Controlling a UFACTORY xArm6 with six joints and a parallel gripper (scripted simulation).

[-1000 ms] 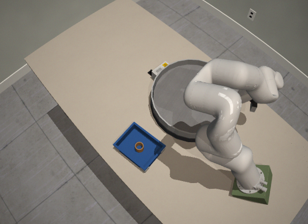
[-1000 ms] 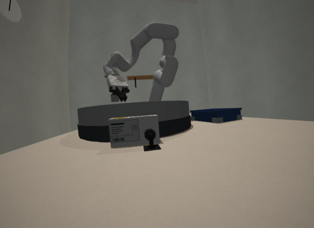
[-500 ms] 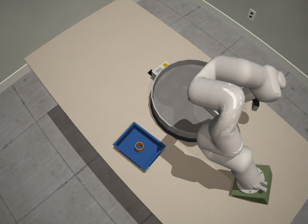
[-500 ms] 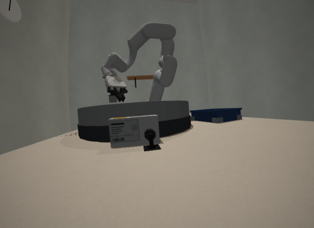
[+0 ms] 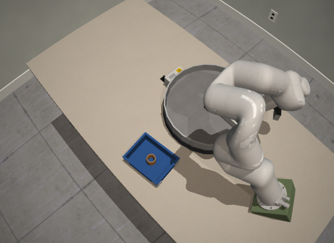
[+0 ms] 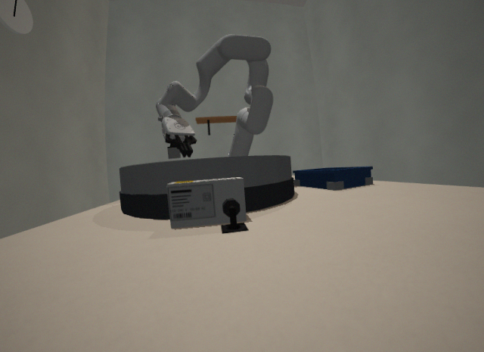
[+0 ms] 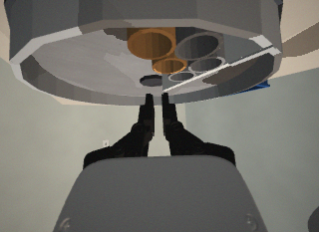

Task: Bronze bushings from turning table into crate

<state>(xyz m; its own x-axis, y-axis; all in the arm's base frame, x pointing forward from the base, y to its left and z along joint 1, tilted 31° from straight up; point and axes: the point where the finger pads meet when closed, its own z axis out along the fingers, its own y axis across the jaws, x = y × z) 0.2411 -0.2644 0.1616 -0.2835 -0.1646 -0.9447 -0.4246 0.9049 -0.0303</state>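
Only label plate (image 6: 206, 201) w/ barcode, txt unreadable; fingers shut, empty.

From above, the arm (image 5: 242, 108) hid the gripper and the bushings on the turning table (image 5: 172, 83). In the exterior view the table's rim (image 6: 203, 170) concealed them too. The wrist view cropped the table's edges, and the label print (image 6: 191, 205) was unreadable.

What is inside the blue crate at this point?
The crate holds one bronze bushing, standing on end near the middle of its floor. Nothing else shows inside from the top view; the exterior view shows only its outer wall.
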